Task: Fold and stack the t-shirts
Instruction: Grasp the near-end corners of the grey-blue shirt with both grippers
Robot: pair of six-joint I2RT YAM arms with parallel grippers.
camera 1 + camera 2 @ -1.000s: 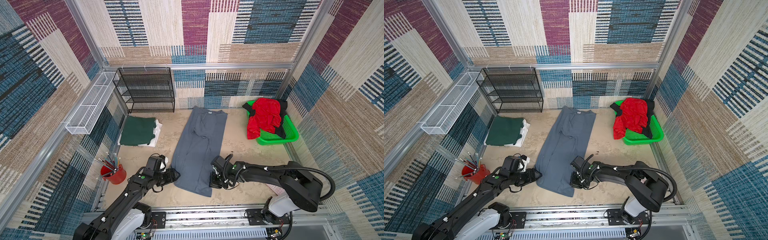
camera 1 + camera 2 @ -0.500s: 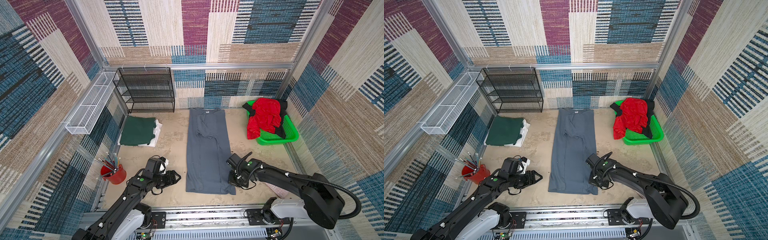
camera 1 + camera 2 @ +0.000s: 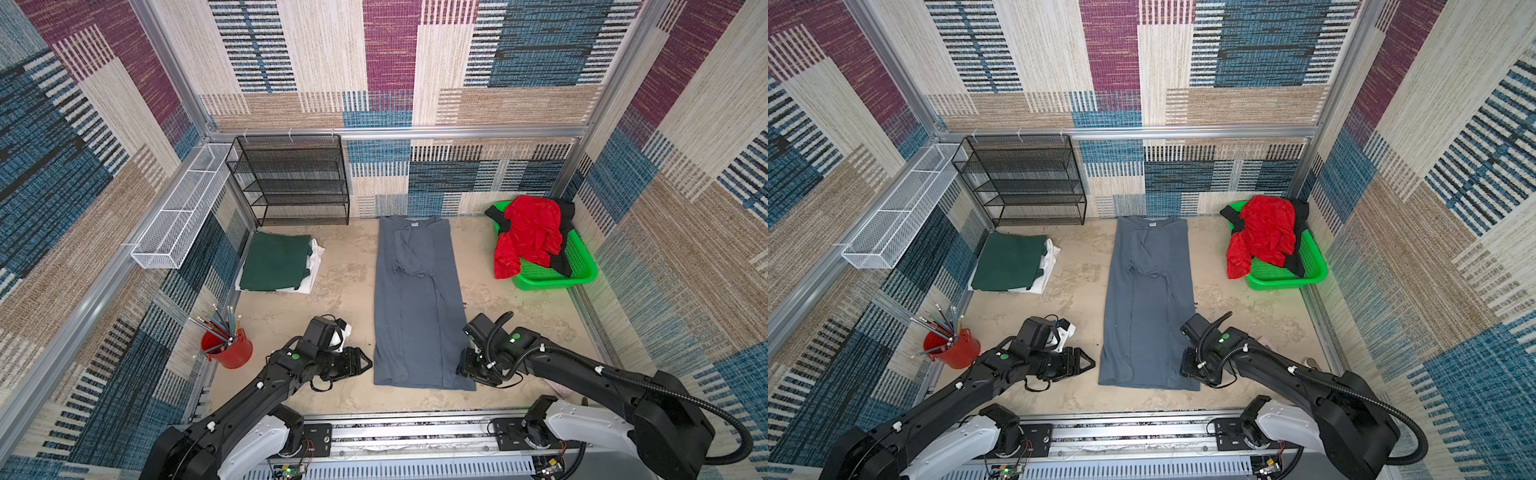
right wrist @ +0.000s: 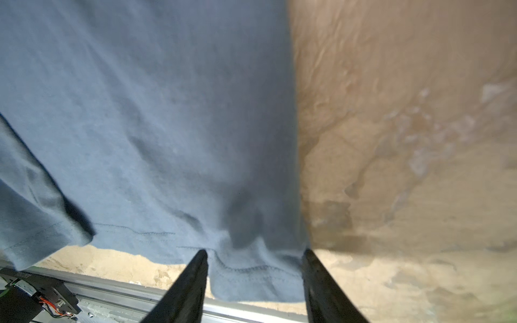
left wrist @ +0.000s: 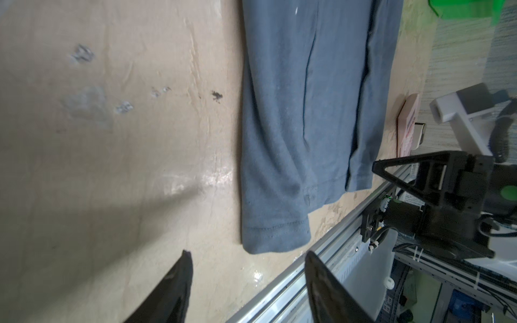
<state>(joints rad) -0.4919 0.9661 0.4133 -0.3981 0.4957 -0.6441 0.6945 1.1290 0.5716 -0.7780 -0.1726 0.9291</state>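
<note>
A red cup of pencils (image 3: pixel 227 347) stands just to the outer side of the left jaws. Well beyond those jaws on the surface (image 3: pixel 340 282), a folded dark green t-shirt (image 3: pixel 276 262) lies on a folded white t-shirt (image 3: pixel 312 270), whose edge shows on the side toward the middle.

The left jaws hang low over bare surface, fairly wide apart and holding nothing. They point at the slate grey t-shirt (image 3: pixel 415 311), whose near hem corner lies just ahead of them, not touching. The slate grey t-shirt lies flat as a long narrow strip with both sides folded in and the collar at the far end, stretching away between the two pairs of jaws.

The right jaws are spread apart at the opposite hem corner. In the right wrist view that corner lies between the two fingers (image 4: pixel 190 285), loose on the surface rather than pinched.

Well beyond the right jaws, on their outer side, a green mesh basket (image 3: pixel 577 266) holds a crumpled bright red t-shirt (image 3: pixel 528 232) on top of a black t-shirt (image 3: pixel 563 208).
</note>
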